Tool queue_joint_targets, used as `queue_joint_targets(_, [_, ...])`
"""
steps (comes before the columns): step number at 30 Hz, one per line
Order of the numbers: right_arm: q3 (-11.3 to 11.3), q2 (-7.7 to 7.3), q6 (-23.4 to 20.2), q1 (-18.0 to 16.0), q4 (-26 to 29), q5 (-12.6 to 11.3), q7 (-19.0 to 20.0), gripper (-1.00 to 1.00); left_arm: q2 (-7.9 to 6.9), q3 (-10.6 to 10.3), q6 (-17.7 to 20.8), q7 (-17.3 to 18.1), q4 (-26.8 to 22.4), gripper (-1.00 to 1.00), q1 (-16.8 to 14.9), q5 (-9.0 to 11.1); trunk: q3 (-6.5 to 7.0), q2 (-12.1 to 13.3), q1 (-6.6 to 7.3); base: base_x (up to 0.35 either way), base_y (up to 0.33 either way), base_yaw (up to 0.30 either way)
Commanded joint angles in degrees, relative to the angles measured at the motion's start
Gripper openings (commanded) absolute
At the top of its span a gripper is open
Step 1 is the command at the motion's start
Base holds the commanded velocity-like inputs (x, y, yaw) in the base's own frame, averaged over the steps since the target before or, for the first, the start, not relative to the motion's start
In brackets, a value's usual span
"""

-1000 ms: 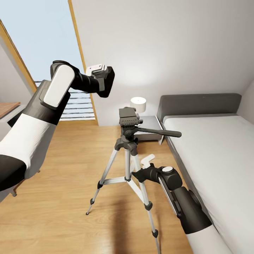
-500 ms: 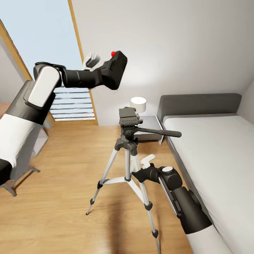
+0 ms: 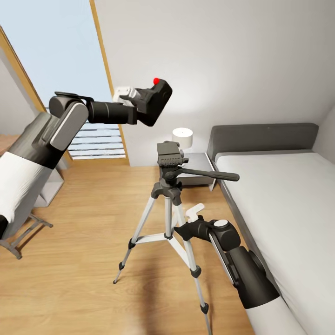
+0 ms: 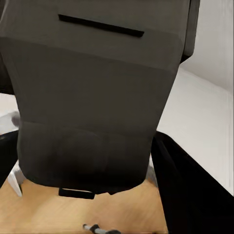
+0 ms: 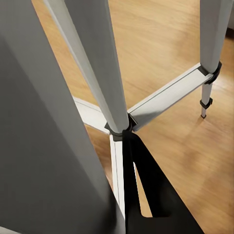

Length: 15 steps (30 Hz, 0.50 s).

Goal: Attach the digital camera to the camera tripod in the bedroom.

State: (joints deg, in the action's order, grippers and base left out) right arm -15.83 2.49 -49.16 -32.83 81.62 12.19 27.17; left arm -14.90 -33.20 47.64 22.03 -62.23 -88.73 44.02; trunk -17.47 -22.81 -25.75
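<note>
My left gripper is shut on the digital camera, a dark body with its red button facing up. I hold it in the air above and slightly left of the camera tripod, clear of the black head. Up close, the camera sits between the dark fingers. The tripod stands on the wood floor, its pan handle pointing right. My right gripper hangs low beside a tripod leg, its black fingers slightly apart and empty. The silver legs and braces pass right in front of the right wrist camera.
A low grey bed with a white mattress lies at the right. Behind the tripod are a grey nightstand and a small white lamp. A wood-framed window and a metal-legged piece of furniture are at the left.
My left arm swung the camera up and right toward the tripod, turning it so the red button faces up, then lowered it slightly. The right arm and tripod have not moved.
</note>
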Motion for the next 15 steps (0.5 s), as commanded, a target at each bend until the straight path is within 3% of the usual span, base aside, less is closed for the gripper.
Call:
queue_joint_targets(1, [0.01, 0.01, -0.15, -0.04, 0.04, 0.9, 0.52, -1.0, -0.07, -0.28, 0.11, 3.67, 0.18, -1.0, -0.11, -1.02, -0.11, -0.11, -0.04, 0.0, 0.0, 0.0])
queue_joint_targets(3, [0.01, 0.0, -0.15, -0.04, 0.04, 0.9, 0.52, -1.0, -0.11, -0.41, 0.13, 7.18, 0.21, -1.0, -0.18, -2.4, -0.11, -0.11, -0.04, 0.0, 0.0, 0.0])
queue_joint_targets(4, [0.01, -0.01, -0.15, -0.04, 0.03, 0.91, 0.52, -1.0, -0.15, -0.49, 0.18, 10.54, 0.15, -1.0, -0.51, -4.69, -0.11, -0.11, -0.04, 0.0, 0.0, 0.0])
queue_joint_targets(7, [0.01, -0.02, -0.15, -0.04, 0.05, 0.91, 0.52, -1.0, -0.17, -0.54, 0.22, 15.24, 0.0, -1.0, -2.06, -9.89, -0.11, -0.11, -0.04, 0.0, 0.0, 0.0])
queue_joint_targets(9, [0.01, -0.02, -0.15, -0.04, 0.04, 0.91, 0.52, -1.0, 0.06, -0.54, 0.24, 22.84, -0.1, -1.0, -5.08, -19.04, -0.11, -0.11, -0.04, 0.0, 0.0, 0.0])
queue_joint_targets(10, [0.01, -0.03, -0.15, -0.04, 0.04, 0.91, 0.53, -1.0, 0.38, -0.44, -0.09, 36.08, -0.28, -1.0, -7.45, -30.69, -0.11, -0.11, -0.04, 0.0, 0.0, 0.0])
queue_joint_targets(11, [0.01, -0.03, -0.15, -0.04, 0.04, 0.91, 0.53, -1.0, 0.38, -0.37, -0.2, 38.76, -0.4, -1.0, -7.69, -32.82, -0.11, -0.11, -0.04, 0.0, 0.0, 0.0])
queue_joint_targets(12, [0.01, -0.03, -0.15, -0.04, 0.05, 0.88, 0.52, -1.0, 0.11, -0.2, -0.7, 45.97, -1.1, -1.0, -8.16, -38.7, -0.11, -0.11, -0.04, 0.0, 0.0, 0.0])
queue_joint_targets(13, [0.01, -0.03, -0.15, -0.04, 0.05, 0.87, 0.52, -1.0, -0.03, -0.16, -0.96, 48.01, -1.44, -1.0, -8.26, -40.41, -0.11, -0.11, -0.04, 0.0, 0.0, 0.0])
queue_joint_targets(14, [0.01, -0.01, -0.15, -0.04, 0.06, 0.83, 0.49, -1.0, -0.32, -0.08, -1.69, 51.49, -2.16, -1.0, -8.4, -43.4, -0.11, -0.11, -0.04, 0.0, 0.0, 0.0])
queue_joint_targets(15, [-0.01, 0.04, -0.15, -0.04, 0.05, 0.77, 0.45, -1.0, -0.72, 0.02, -3.5, 56.12, -3.59, -1.0, -8.58, -48.41, -0.11, -0.11, -0.04, 0.0, 0.0, 0.0])
